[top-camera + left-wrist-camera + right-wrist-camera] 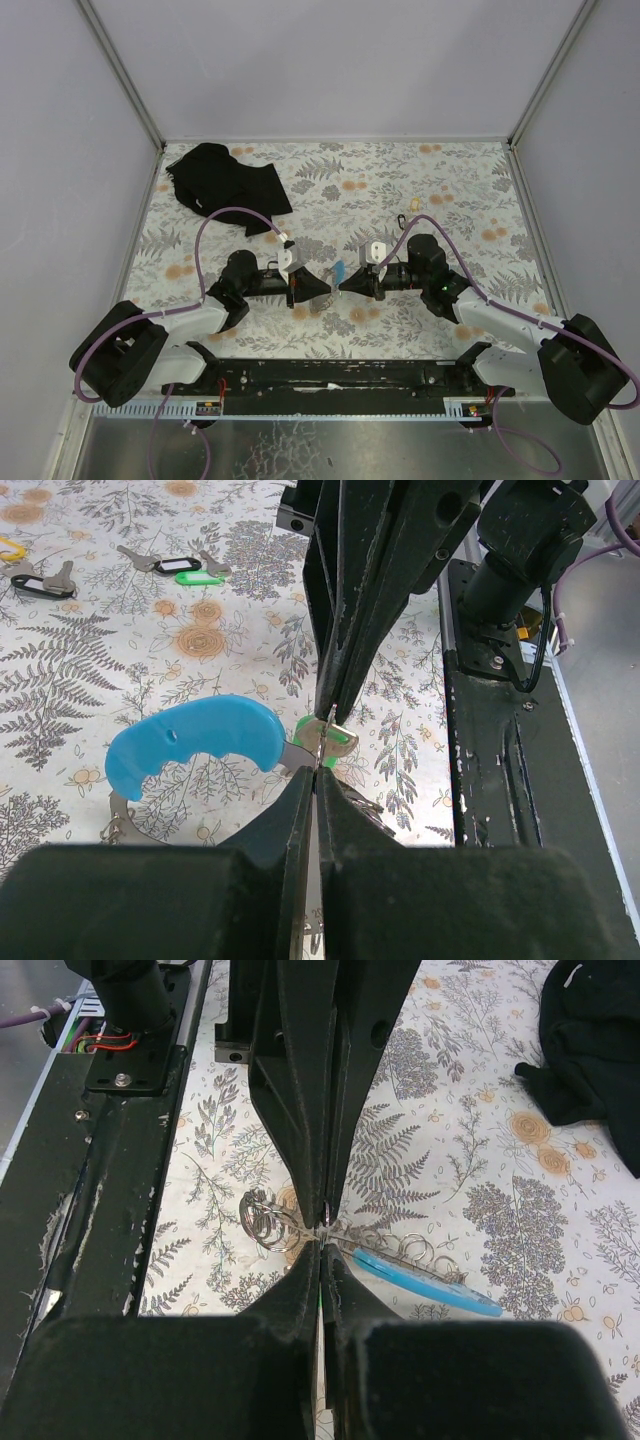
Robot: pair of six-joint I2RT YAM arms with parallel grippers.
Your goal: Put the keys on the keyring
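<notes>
The left gripper [314, 785] is pinching the thin grey metal end of the blue keyring [195, 742], its jaws pressed tight. The right gripper [320, 1252] is meeting it tip to tip, likewise fully narrowed, and appears to be nipping a green-tagged key [338, 738] just beside that metal end. The keyring is sitting between both grippers at the near middle of the flowered table [330, 190]. Other keys [185, 568] are lying well apart, and a black cloth [225, 180] is lying at the far left.
</notes>
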